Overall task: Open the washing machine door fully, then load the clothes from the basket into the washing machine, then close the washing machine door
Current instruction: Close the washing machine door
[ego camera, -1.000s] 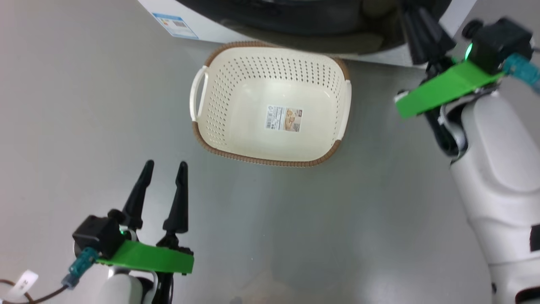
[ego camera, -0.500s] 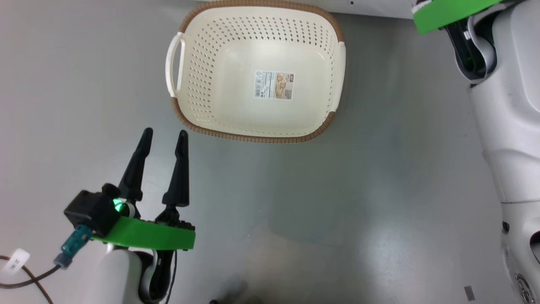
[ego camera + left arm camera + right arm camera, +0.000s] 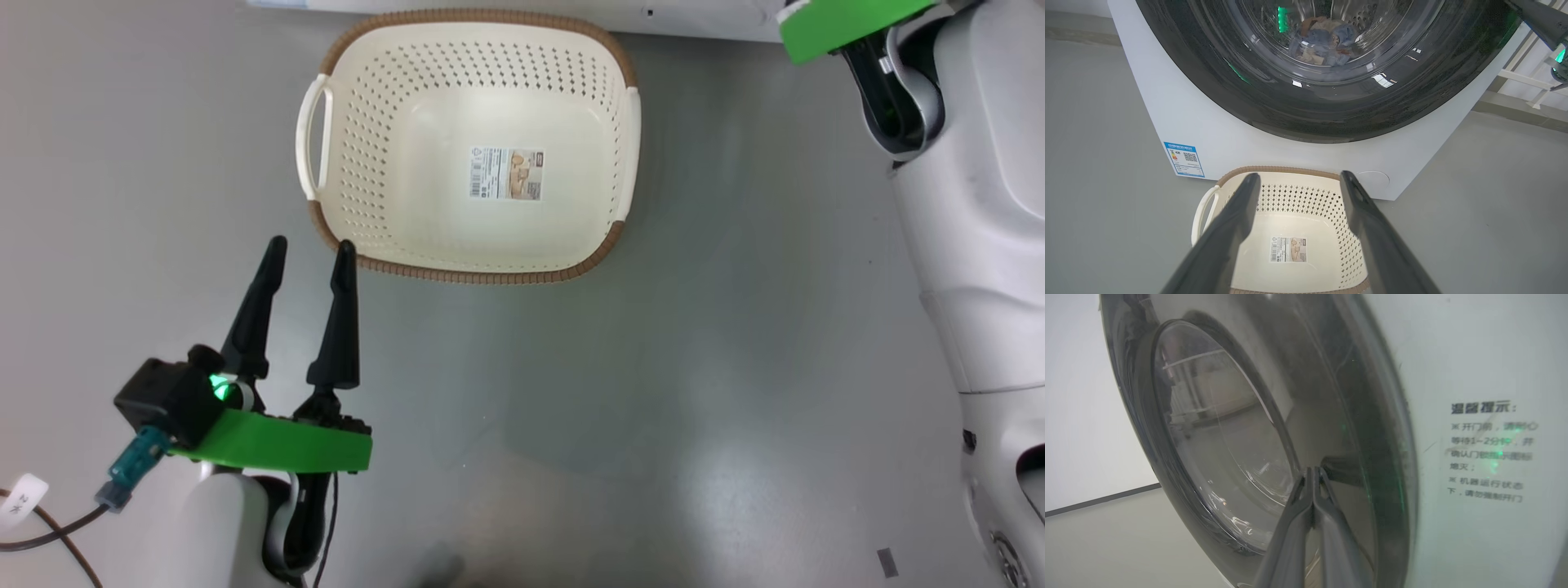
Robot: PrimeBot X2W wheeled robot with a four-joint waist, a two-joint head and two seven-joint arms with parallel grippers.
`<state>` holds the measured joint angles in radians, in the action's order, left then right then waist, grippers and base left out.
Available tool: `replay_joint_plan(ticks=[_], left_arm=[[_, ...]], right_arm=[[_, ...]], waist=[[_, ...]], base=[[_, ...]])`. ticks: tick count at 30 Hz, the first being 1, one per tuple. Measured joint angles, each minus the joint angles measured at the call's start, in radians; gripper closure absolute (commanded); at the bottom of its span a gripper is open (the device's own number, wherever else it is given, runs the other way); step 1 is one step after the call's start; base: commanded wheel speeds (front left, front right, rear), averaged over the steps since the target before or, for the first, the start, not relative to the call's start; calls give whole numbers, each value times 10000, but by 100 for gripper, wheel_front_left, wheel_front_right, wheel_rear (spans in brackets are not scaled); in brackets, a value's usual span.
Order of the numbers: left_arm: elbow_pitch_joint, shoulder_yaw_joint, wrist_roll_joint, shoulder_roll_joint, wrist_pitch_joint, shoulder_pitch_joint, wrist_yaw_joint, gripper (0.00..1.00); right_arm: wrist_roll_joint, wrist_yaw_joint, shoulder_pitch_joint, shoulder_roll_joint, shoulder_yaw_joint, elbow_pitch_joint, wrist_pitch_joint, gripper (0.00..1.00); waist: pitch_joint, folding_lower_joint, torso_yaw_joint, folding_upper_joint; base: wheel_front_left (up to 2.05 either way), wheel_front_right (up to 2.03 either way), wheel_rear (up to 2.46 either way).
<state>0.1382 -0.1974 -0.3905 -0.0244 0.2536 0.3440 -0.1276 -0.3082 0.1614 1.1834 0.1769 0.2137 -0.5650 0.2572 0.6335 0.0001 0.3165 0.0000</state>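
At the lower left of the head view the left gripper [image 3: 311,243] hangs over the grey floor [image 3: 571,392] with its jaws spread, fingertips just short of the near left corner of the basket [image 3: 473,276]; a dark cable with a white tag [image 3: 23,500] trails from its wrist. The basket stands on the floor in the upper middle, a label sticker [image 3: 506,173] showing on its bottom, and the white foot of the washing machine [image 3: 702,18] runs along the top edge just behind it. At the right the pale right forearm [image 3: 971,204] reaches up and out of that view past a green plate [image 3: 849,24]. In the left wrist view the two spread fingers frame the basket's far rim, and behind it rises the machine's white front, with a blue energy sticker [image 3: 1184,158] at the lower left and a round flap [image 3: 1374,179] at the lower right. The washing machine door [image 3: 1229,102] lies flat against that front, and the clothes [image 3: 1323,41] – a blue and cream bundle – lie behind its glass, inside the drum. In the right wrist view the right gripper [image 3: 1312,470] has its jaws pressed together, pinching nothing, tips at the door's glossy black rim beside a dark recess [image 3: 1341,470] – whether they touch it I cannot tell. To the right, a printed notice [image 3: 1490,453] sits on the white panel.
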Motion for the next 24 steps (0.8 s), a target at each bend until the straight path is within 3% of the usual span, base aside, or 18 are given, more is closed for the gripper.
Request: replay_joint_plan(ticks=[9, 24], left_arm=[[2, 318, 167, -2, 0, -58, 0, 0], [82, 961, 552, -6, 0, -910, 0, 0]], right_arm=[[-639, -280, -979, 614, 242, 426, 2, 100], [-1200, -280, -3826, 658, 84, 1475, 0, 100]], waist=[[-588, -1, -258, 0], [-1905, -1, -827, 0]], base=[[0, 0, 0], [0, 0, 0]])
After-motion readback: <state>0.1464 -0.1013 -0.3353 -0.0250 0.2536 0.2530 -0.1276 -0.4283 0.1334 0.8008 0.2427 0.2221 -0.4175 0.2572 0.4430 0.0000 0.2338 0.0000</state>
